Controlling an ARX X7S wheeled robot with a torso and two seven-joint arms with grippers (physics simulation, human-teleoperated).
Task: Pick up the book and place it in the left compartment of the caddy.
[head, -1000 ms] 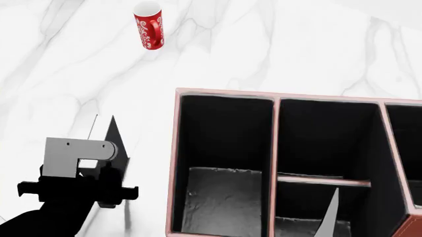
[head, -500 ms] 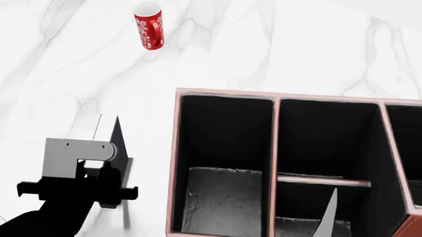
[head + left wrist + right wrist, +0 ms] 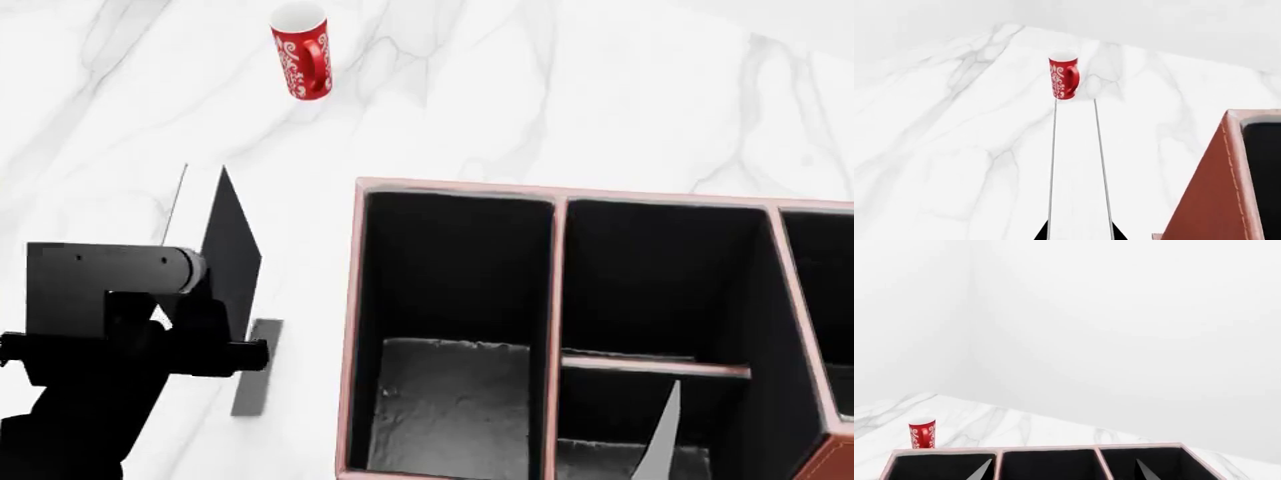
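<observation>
Left tool (image 3: 200,300) clamped — arm raised

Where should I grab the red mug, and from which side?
Grip the mug around its tall straight body, coming from the robot's left. It stands upright and alone, and its handle juts to the right, blocking that side.

surface: white marble table (image 3: 561,110) | on it: red mug (image 3: 302,50), upright, well beyond the left gripper (image 3: 200,345) | caddy (image 3: 355,330), just to that gripper's right, apart from it | mug and caddy well apart
</observation>
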